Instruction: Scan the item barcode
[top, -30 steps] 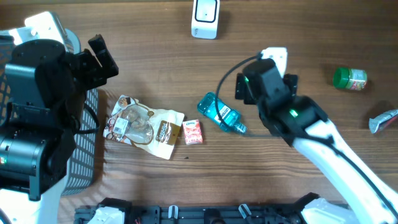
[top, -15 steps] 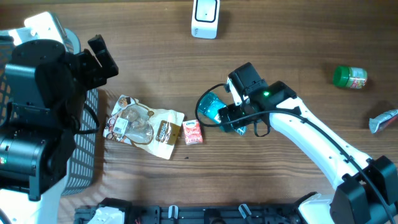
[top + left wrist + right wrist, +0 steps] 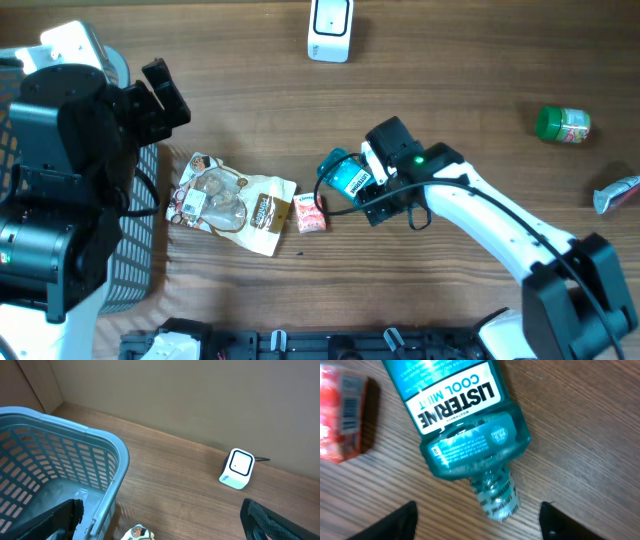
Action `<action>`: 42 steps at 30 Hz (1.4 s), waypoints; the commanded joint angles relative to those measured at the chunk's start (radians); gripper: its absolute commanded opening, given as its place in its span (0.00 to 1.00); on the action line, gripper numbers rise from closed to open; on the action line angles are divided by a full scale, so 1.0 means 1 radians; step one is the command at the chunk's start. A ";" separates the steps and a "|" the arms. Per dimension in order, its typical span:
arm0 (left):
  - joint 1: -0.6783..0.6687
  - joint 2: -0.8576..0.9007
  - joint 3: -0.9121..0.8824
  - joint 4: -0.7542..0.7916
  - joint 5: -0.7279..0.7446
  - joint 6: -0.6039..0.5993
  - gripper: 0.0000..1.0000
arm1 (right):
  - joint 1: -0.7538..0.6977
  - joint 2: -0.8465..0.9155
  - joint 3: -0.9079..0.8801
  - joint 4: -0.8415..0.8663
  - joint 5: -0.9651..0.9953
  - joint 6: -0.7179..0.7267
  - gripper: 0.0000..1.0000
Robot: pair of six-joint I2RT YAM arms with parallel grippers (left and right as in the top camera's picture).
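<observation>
The mouthwash bottle (image 3: pixel 347 178) lies flat at the centre of the surface (image 3: pixel 450 80), just right of a red packet (image 3: pixel 311 213). The right jaws are spread, straddling its cap (image 3: pixel 496 495) without contact. The left jaws are spread beside the basket (image 3: pixel 60 460).

Teal mouthwash bottle (image 3: pixel 455 415) (white label band), red carton (image 3: pixel 340 415), white scanner (image 3: pixel 329 28), pale-blue latticed basket (image 3: pixel 50 457), green jar (image 3: pixel 562 125)

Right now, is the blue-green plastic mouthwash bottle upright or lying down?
Lying down. The blue-green plastic mouthwash bottle rests flat on the brown wooden table, label facing up, neck pointing along the wood.
</observation>
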 commanded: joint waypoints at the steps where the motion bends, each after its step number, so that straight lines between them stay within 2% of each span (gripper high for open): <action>1: 0.003 0.003 -0.003 -0.001 -0.013 -0.010 1.00 | 0.000 0.083 -0.009 0.005 -0.016 -0.028 0.72; 6: 0.003 0.003 -0.003 -0.003 -0.013 -0.009 1.00 | -0.001 0.122 -0.009 0.034 0.007 -0.030 0.68; 8: 0.003 0.003 -0.003 -0.005 -0.013 -0.010 1.00 | -0.001 0.133 -0.009 0.047 0.007 -0.032 0.59; 19: 0.003 0.003 -0.003 -0.019 -0.013 -0.010 1.00 | 0.000 0.189 -0.008 0.059 0.006 0.002 0.42; 21: 0.003 0.003 -0.003 -0.019 -0.013 -0.010 1.00 | -0.001 0.187 0.002 0.045 0.006 0.010 0.31; 24: 0.003 0.004 -0.003 -0.019 -0.013 -0.010 1.00 | -0.001 0.186 0.064 -0.012 0.006 0.027 0.25; 28: 0.003 0.005 -0.003 -0.022 -0.013 -0.009 1.00 | 0.000 0.186 0.175 -0.119 0.006 0.052 0.25; 33: 0.003 0.005 -0.003 -0.027 -0.013 -0.009 1.00 | 0.000 0.186 0.321 -0.345 0.006 0.076 0.25; 34: 0.003 0.005 -0.003 -0.028 -0.013 -0.009 1.00 | 0.000 0.186 0.367 -0.404 0.005 0.080 0.22; 42: 0.003 0.005 -0.003 -0.030 -0.014 -0.009 1.00 | 0.000 0.186 0.639 -0.647 -0.006 0.106 0.20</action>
